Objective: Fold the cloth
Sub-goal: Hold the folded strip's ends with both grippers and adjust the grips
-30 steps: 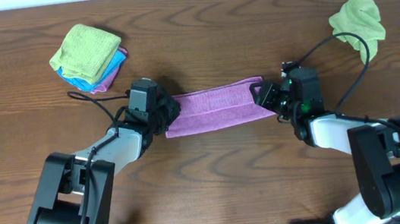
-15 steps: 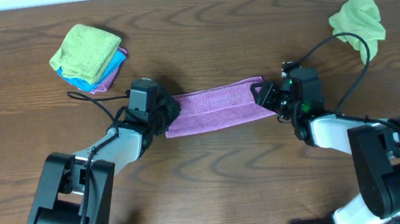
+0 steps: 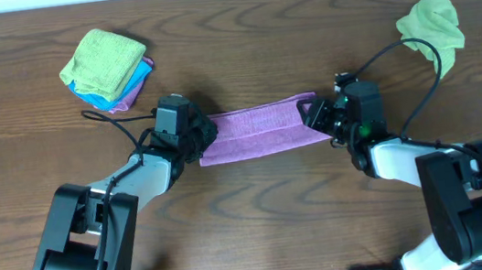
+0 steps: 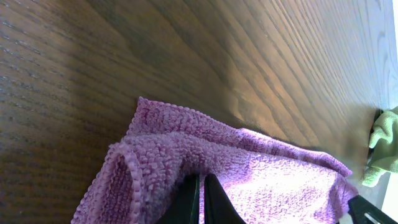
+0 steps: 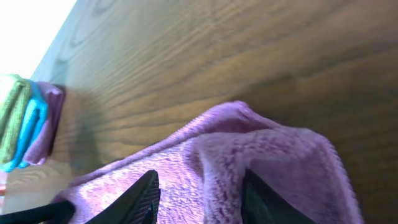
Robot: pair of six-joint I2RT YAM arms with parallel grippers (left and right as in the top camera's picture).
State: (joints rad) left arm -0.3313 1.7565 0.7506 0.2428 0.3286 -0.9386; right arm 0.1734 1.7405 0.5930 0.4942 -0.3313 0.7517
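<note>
The purple cloth (image 3: 263,128) lies folded into a long strip on the wooden table, stretched between my two grippers. My left gripper (image 3: 204,135) sits at its left end, shut on the cloth, with the two fingertips pressed together into the pile (image 4: 202,186). At the strip's right end is my right gripper (image 3: 317,115). In the right wrist view its jaws (image 5: 199,186) stand apart, straddling a raised fold of the cloth (image 5: 261,162). Room shows between the left finger (image 5: 146,193) and that fold.
A stack of folded cloths (image 3: 106,69), light green on top of blue and pink, lies at the back left. A crumpled light green cloth (image 3: 432,24) lies at the back right, with the right arm's cable arcing near it. Bare wood surrounds the strip.
The right gripper's jaws have narrowed a little around the cloth's right end and the wrist has shifted slightly. The left gripper and the strip have stayed put.
</note>
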